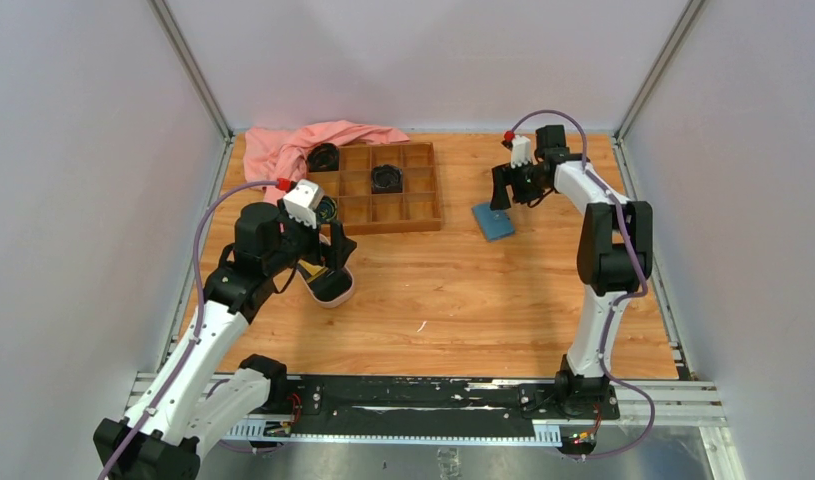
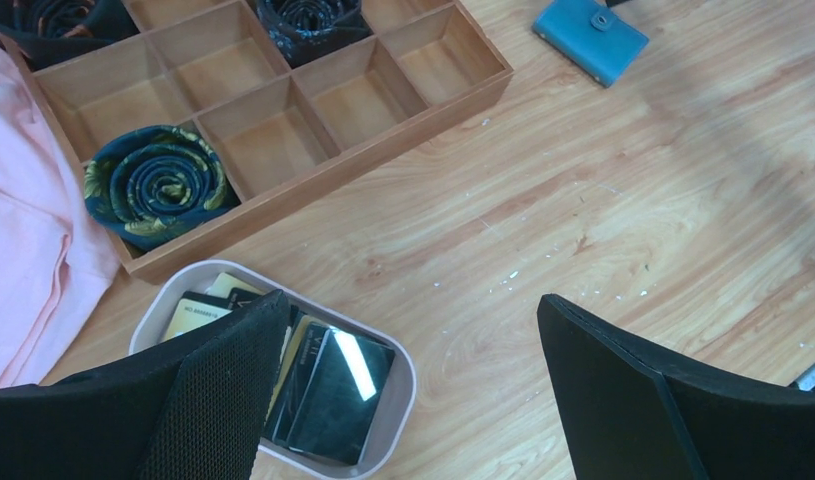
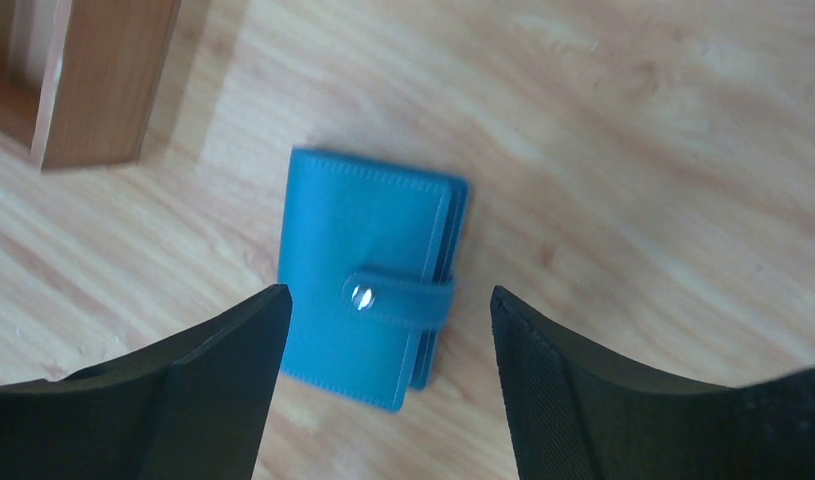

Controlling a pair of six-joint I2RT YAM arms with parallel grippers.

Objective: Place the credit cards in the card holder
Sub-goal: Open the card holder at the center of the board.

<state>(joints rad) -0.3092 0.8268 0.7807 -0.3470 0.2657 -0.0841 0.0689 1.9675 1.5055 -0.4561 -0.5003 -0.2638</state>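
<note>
The credit cards [image 2: 328, 385], black and yellow-gold, lie stacked in a pale pink oval dish [image 2: 408, 390], also seen from above [image 1: 345, 291]. My left gripper [image 2: 413, 385] is open well above the table near the dish's back end, its left finger over the cards; it also shows in the top view [image 1: 335, 258]. The card holder [image 3: 368, 270] is a blue wallet, closed with its snap tab shut, flat on the table; it also shows in the top view [image 1: 493, 221] and the left wrist view [image 2: 590, 36]. My right gripper [image 3: 388, 330] is open and empty above it, also in the top view [image 1: 510, 188].
A brown wooden compartment tray [image 1: 388, 212] stands at the back with rolled dark ties [image 2: 155, 183] in some cells. A pink cloth [image 1: 293, 145] lies at the back left. The tray's corner [image 3: 103, 80] is near the wallet.
</note>
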